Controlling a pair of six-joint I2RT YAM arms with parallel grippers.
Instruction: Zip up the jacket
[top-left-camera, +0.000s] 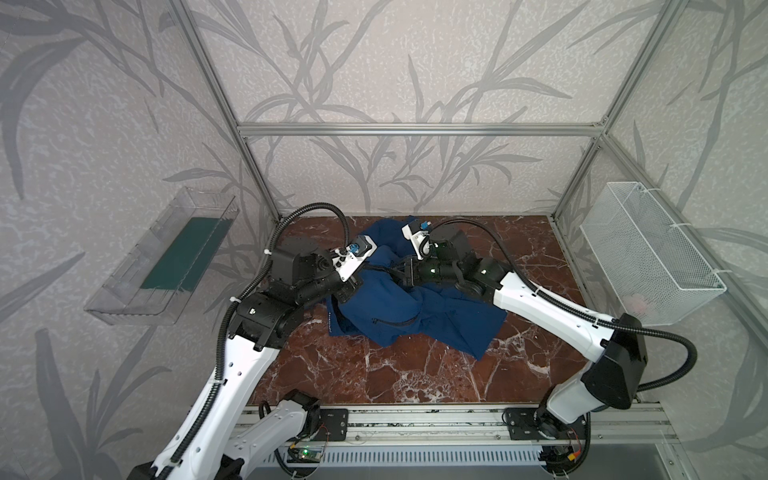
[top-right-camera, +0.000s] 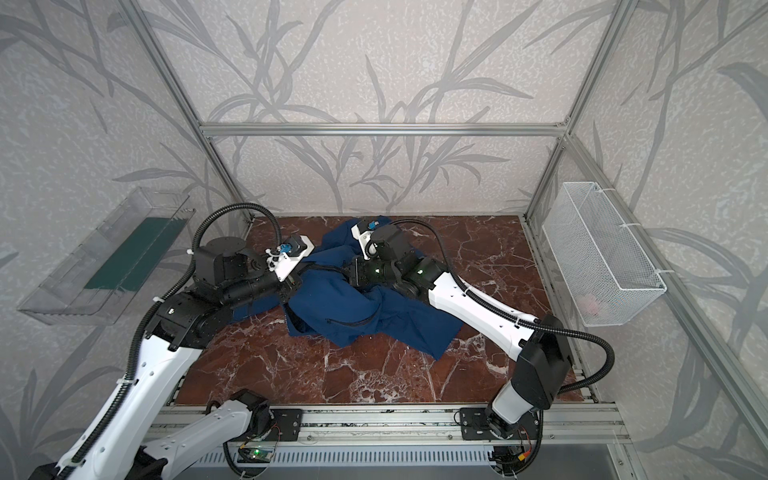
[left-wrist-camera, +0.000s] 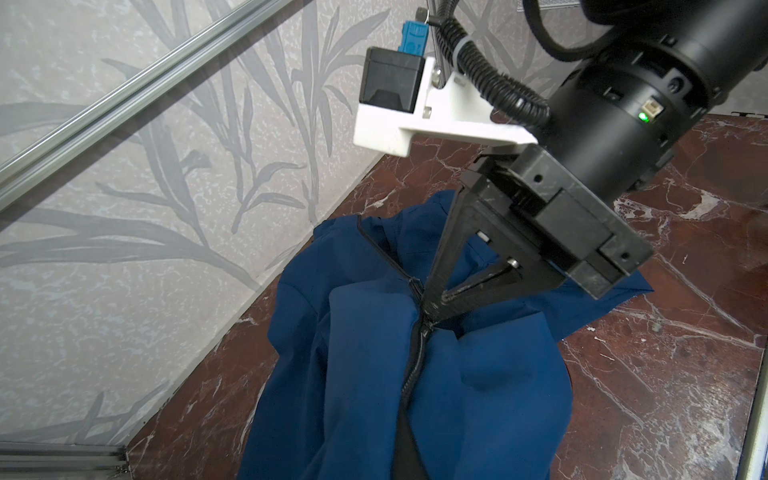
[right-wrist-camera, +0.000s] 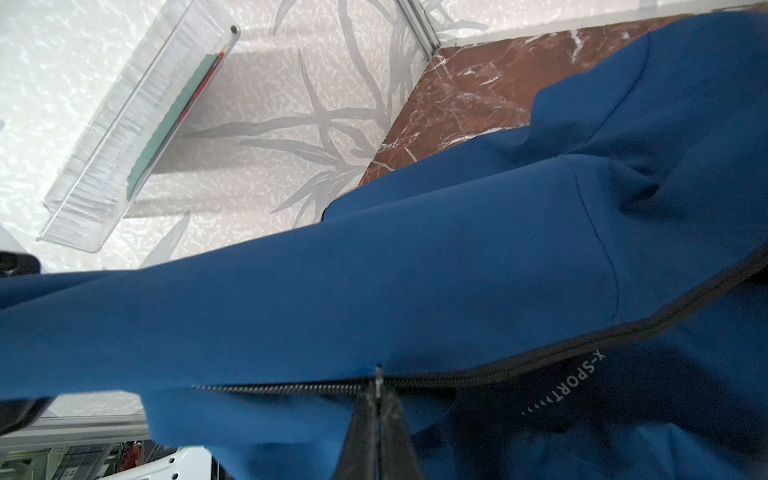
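Left wall: clear plastic tray (top-left-camera: 124, 299) with a green liner
Left gripper (top-left-camera: 348, 292): clamped tight on the jacket's front edge, fingertips buried in the cloth
Jacket (top-left-camera: 386, 307): navy, crumpled on the marble table (top-left-camera: 415, 374) near the middle of its back edge, front zipper partly done up
Right gripper (left-wrist-camera: 430, 305): pinched closed on the zipper pull (right-wrist-camera: 378, 376)
Right wall: white wire basket (top-left-camera: 665, 266)

The table (top-left-camera: 419, 374) has a red-brown top with white veins, like marble. A dark blue jacket (top-left-camera: 449, 320) lies on it, crumpled, in the far half and reaching the back edge. Its outer folds rest flat on the top, and its middle part is raised off it.
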